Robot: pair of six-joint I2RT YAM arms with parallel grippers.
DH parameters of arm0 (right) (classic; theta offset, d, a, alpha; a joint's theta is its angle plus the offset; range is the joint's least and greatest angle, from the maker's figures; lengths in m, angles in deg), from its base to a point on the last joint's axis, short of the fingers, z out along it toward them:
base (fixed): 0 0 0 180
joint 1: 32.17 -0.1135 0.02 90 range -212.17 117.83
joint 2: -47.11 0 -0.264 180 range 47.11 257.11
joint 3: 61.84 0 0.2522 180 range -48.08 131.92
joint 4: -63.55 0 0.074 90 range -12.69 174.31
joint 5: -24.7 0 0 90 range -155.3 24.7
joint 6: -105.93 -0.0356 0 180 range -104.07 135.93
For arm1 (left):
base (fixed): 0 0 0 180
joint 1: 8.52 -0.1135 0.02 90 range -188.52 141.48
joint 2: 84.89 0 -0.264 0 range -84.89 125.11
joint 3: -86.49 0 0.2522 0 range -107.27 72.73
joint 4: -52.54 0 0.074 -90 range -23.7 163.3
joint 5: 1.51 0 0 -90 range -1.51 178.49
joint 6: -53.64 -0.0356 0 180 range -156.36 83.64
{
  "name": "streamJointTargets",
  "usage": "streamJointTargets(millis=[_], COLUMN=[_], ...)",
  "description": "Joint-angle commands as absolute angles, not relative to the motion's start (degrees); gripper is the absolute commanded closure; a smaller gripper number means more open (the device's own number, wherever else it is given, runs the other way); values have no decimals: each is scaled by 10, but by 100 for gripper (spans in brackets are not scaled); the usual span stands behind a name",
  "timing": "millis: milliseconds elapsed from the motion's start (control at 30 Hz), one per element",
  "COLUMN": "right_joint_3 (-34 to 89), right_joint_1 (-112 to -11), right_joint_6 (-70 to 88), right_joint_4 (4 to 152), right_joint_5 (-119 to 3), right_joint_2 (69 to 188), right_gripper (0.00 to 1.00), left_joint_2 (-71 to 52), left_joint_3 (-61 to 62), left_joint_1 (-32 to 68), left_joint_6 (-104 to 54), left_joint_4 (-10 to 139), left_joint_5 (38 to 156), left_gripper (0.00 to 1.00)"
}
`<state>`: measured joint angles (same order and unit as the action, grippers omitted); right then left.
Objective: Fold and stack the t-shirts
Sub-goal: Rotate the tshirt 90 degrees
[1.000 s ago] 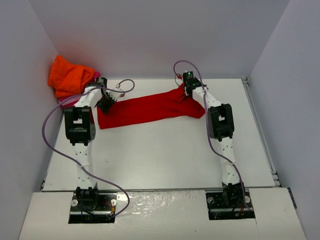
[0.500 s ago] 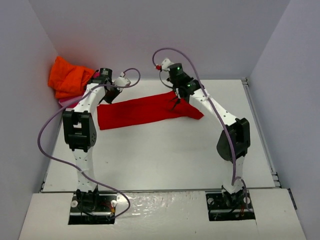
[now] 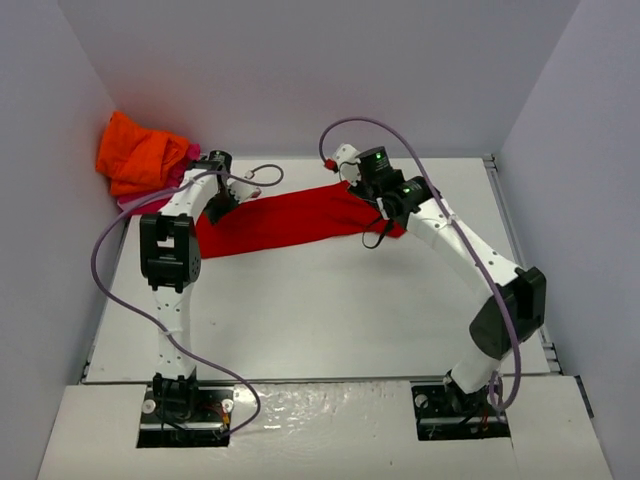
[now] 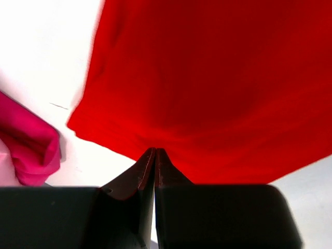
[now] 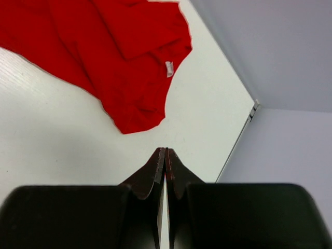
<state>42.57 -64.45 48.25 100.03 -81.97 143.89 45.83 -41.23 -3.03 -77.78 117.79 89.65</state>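
Red t-shirt (image 3: 290, 220): spread as a long band across the far worktop (image 3: 320, 310), neck label (image 5: 169, 69) at its right end.
Left tool (image 4: 154, 151): jaws pressed together at the shirt's left hem; you cannot tell whether cloth is pinched.
Right tool (image 5: 165, 150): jaws together, holding nothing, over bare worktop near the collar end.
Orange t-shirt (image 3: 135, 150), pink t-shirt (image 4: 28, 150): stacked in the far left corner, probably folded already.
Why only the left tool is at the shirt: likely to fold the left end.
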Motion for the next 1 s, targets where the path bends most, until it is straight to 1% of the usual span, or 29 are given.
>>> streamJointTargets(millis=[0,133,200,233,533,700,733,900,967], right_joint_3=[392,365,354,349,324,300,293,262,255], right_joint_1=[-645,-640,-636,-636,-635,-634,-633,-629,-629], right_joint_6=[476,483,485,485,483,496,498,504,505], right_joint_4=[995,995,996,996,998,1001,1003,1009,1011], right_joint_5=[-809,-810,-804,-802,-787,-773,-769,-761,-757], right_joint_2=[1342,1299,1280,1271,1221,1187,1184,1184,1188], right_gripper=[100,100,100,100,100,100,100,100,100], left_joint_2=[429,424,404,399,390,358,354,331,329], left_joint_3=[-386,-326,-259,-247,-223,-172,-174,-231,-264], left_joint_1=[-18,5,21,26,70,174,211,367,413], left_joint_6=[-831,-868,-880,-881,-859,-846,-841,-821,-817], left_joint_4=[1254,1322,1320,1318,1393,1429,1444,1498,1515], left_joint_5=[846,804,789,791,839,876,883,973,1011], left_gripper=[100,100,100,100,100,100,100,100,100])
